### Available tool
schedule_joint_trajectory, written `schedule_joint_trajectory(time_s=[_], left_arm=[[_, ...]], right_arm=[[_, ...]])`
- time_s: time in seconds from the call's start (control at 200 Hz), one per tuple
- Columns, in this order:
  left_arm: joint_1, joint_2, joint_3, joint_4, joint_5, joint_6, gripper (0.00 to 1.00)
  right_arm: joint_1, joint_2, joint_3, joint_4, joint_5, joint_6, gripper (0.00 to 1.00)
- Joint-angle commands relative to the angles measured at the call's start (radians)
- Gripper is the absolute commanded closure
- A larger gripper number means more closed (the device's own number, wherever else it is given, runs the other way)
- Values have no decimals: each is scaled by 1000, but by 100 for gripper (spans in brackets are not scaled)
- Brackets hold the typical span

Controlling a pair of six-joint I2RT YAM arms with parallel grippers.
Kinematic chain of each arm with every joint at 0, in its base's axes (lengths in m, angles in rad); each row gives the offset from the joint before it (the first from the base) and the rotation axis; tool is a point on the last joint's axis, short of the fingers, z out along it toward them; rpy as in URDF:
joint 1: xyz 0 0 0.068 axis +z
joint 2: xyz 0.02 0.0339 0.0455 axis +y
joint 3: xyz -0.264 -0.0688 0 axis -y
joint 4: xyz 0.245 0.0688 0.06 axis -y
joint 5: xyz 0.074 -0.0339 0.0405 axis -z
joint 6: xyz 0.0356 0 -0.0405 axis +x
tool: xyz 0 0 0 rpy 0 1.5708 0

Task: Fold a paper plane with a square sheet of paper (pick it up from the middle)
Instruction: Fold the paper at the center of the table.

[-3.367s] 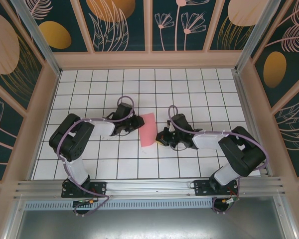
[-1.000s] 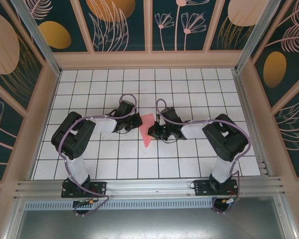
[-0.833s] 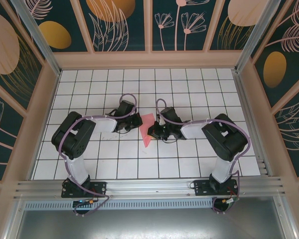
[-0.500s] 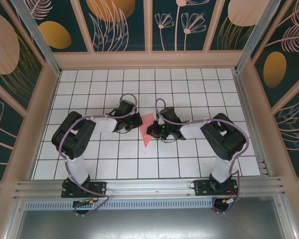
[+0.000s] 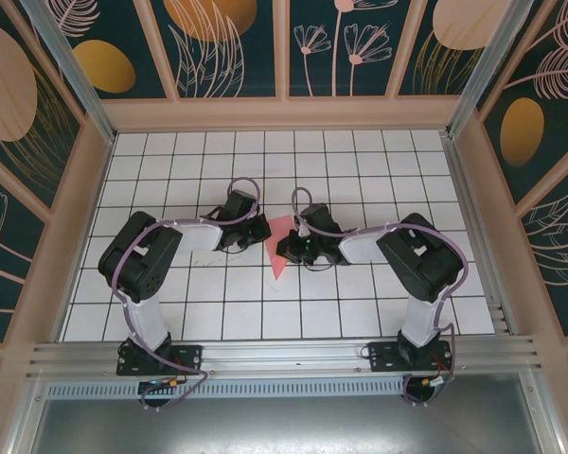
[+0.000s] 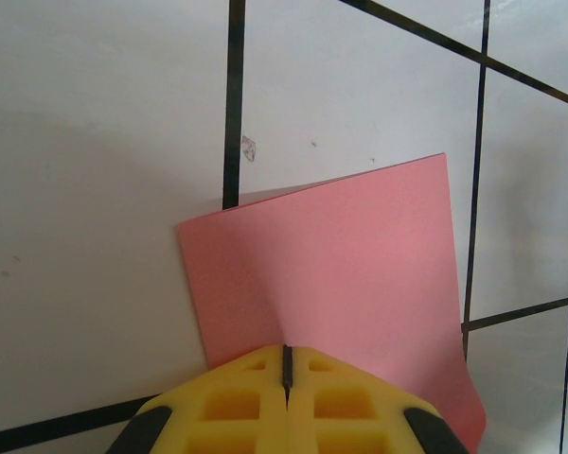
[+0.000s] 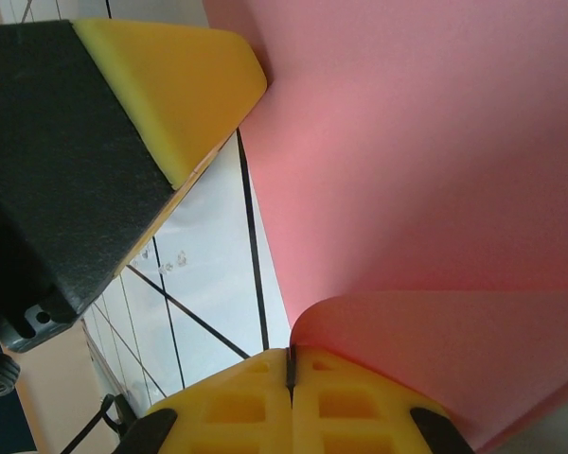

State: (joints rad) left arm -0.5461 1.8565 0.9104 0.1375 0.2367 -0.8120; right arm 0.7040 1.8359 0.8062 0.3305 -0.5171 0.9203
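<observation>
The square sheet of paper (image 5: pixel 277 255) lies pink-red on the white grid between both arms, partly folded over itself. My left gripper (image 5: pixel 262 230) is shut on its left edge; in the left wrist view the closed yellow tips (image 6: pixel 286 355) meet on the paper (image 6: pixel 331 255), with a soft crease running up to them. My right gripper (image 5: pixel 285 248) is shut on the paper's curled-over flap (image 7: pixel 435 359), its tips (image 7: pixel 290 357) closed at the rounded fold. One yellow-padded finger of the left gripper (image 7: pixel 170 85) touches the paper's far edge in the right wrist view.
The white tiled table (image 5: pixel 265 161) has black grid lines and is ringed by a low wooden rim (image 5: pixel 85 218) and patterned walls. Both arm bases stand on the metal rail (image 5: pixel 284 355) at the near edge. The two grippers sit very close together.
My right gripper has moved left over the sheet, carrying its right edge across, so the visible paper went from a flat strip to a narrower, pointed shape. The left arm has barely moved.
</observation>
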Motion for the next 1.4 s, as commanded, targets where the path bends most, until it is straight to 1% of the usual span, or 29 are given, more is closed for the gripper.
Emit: schedule_joint_trajectory(time_s=[0.0, 0.585, 0.856, 1.396], left_arm=[[-3, 35, 0, -38, 14, 14, 97], [-4, 37, 0, -35, 19, 12, 97], [-5, 38, -1, -35, 19, 13, 97], [-5, 36, -2, -34, 21, 12, 97]], right_arm=[[9, 20, 33, 10, 12, -31, 100], [8, 41, 38, -2, 34, -33, 100], [6, 40, 50, -34, 60, -44, 100], [8, 45, 34, -42, 54, -49, 100]])
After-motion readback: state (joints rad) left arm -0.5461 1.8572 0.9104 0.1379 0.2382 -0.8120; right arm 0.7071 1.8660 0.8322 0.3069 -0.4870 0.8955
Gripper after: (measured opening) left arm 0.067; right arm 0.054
